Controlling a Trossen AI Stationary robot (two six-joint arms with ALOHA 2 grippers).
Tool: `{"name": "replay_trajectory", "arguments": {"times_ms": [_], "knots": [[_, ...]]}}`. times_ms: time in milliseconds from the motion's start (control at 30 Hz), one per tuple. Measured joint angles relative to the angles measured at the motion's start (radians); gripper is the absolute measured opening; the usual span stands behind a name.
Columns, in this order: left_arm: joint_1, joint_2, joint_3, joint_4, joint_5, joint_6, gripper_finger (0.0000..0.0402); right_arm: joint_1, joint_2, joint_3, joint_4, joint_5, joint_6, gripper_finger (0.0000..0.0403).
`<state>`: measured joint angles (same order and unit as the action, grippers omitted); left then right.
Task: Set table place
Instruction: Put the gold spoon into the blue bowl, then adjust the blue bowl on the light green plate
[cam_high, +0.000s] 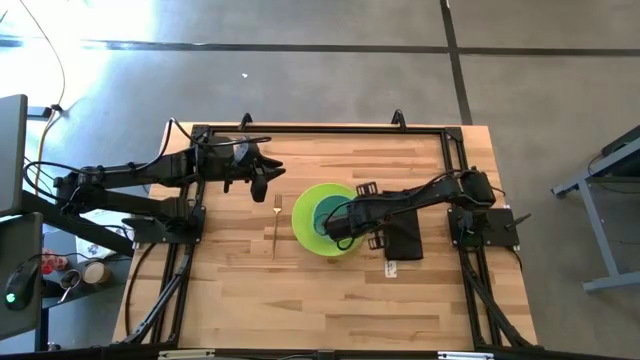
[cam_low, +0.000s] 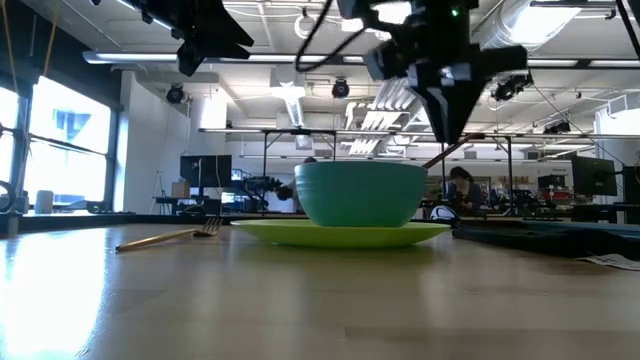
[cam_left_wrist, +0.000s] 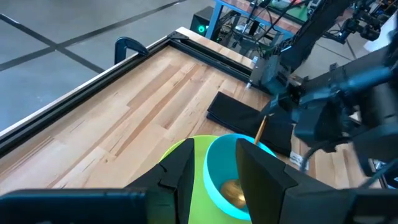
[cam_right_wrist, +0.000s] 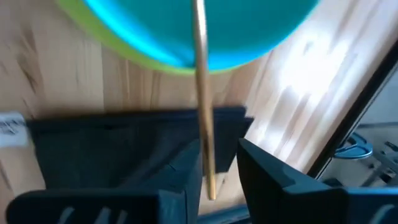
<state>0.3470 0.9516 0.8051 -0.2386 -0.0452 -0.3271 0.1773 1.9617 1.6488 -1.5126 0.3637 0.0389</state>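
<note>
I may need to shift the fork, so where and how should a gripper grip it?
Probably mid-handle, coming straight down with the jaws set across its width. The fork lies flat on the table, handle bare, with the plate close beside it.

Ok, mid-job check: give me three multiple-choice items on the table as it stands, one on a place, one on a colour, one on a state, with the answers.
1. Where does the fork lie?
A. in the bowl
B. on the table, on the left arm's side of the plate
C. on the dark napkin

2. What colour is the plate under the teal bowl?
A. white
B. red
C. lime green

3. What is the right gripper doing?
A. hanging open around the handle of a gold spoon whose end is in the bowl
B. hanging open over bare wood
C. gripping the plate's rim

Answers: 1 B, the high view shows the fork on wood beside the plate. 2 C, the low view shows green. 3 A, the right wrist view shows the handle between its fingers.
</note>
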Motion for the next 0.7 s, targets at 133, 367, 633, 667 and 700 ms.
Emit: {"name": "replay_trajectory", "arguments": {"times_ms": [133,367,633,667,700], "knots": [[0.000,0.000,0.000,0.000,0.000,0.000,0.0106,-0.001,-0.001,0.106,-0.017,0.003,0.032,0.0100],[0.000,0.000,0.000,-0.001,0.007,0.000,0.0106,-0.026,-0.009,0.213,-0.045,0.043,0.109,0.0100],[0.000,0.000,0.000,-0.026,0.034,0.000,0.0106,-0.220,-0.067,0.090,0.110,-0.115,0.173,0.0009],[0.000,0.000,0.000,-0.036,0.034,0.000,0.0106,-0.243,-0.077,0.053,0.157,-0.142,0.178,0.0008],[0.000,0.000,0.000,-0.044,0.034,0.000,0.0106,-0.263,-0.085,0.017,0.195,-0.165,0.182,0.0004]]}}
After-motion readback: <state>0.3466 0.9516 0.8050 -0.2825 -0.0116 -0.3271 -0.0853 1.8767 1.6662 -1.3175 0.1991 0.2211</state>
